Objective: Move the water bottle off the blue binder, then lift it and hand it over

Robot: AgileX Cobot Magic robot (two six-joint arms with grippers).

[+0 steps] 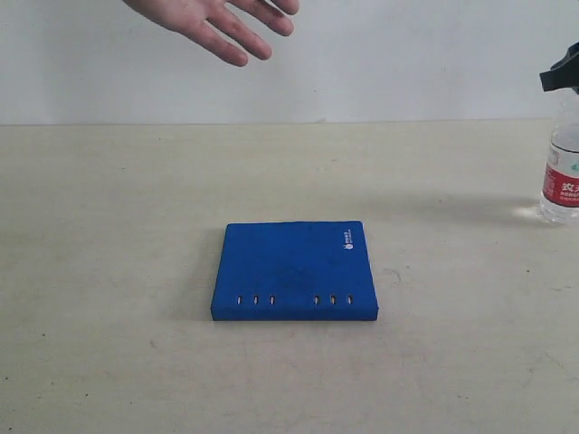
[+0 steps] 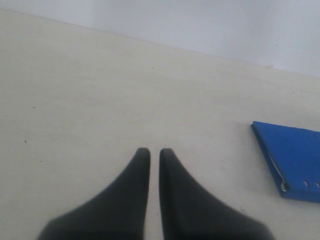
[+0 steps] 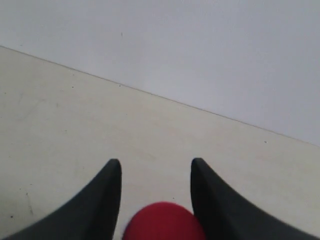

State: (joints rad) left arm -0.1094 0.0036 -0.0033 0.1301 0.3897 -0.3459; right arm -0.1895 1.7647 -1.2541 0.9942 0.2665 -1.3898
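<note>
The water bottle [image 1: 561, 172] stands upright on the table at the far right, off the blue binder [image 1: 294, 268], which lies flat in the middle with nothing on it. My right gripper [image 1: 563, 76] is at the bottle's top. In the right wrist view its fingers straddle the red cap [image 3: 162, 222]: the right gripper [image 3: 156, 162] is open, one finger against the cap and a sliver of gap at the other. My left gripper [image 2: 154, 150] is shut and empty, low over bare table, with a corner of the binder [image 2: 292, 160] off to one side.
A person's open hand [image 1: 217, 23] reaches in from the top left, palm sideways, well above the table [image 1: 109, 271]. A plain pale wall runs behind the table's far edge. The bottle stands close to the right border of the exterior view.
</note>
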